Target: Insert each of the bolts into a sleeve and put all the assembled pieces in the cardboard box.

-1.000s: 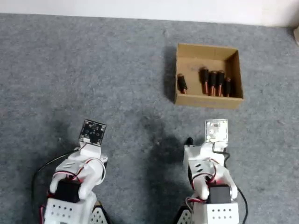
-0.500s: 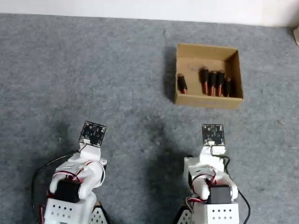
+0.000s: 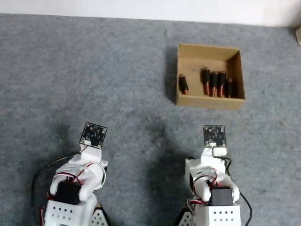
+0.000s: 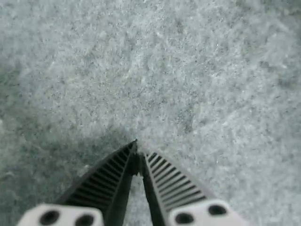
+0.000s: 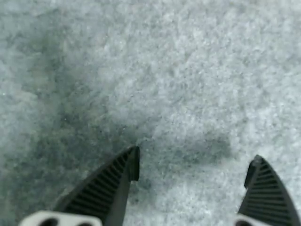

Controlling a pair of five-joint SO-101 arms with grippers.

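Five pieces (image 3: pixel 214 84) lie inside the box (image 3: pixel 209 102), four side by side towards its right wall and one apart near its left wall. Both my arms sit well apart from the box, on the side that faces my bases, low over the grey carpet (image 3: pixel 94 70). My left fingers (image 4: pixel 138 157) are pressed together at the tips, pinching nothing. My right fingers (image 5: pixel 123 174) are spread wide with nothing between them. I judge the job all but done, so the step in hand is parking. To do it well I would bring the right fingers together gently. I would also hold both arms on this side of the box and avoid any sweep towards it that could nudge it or tip the pieces.
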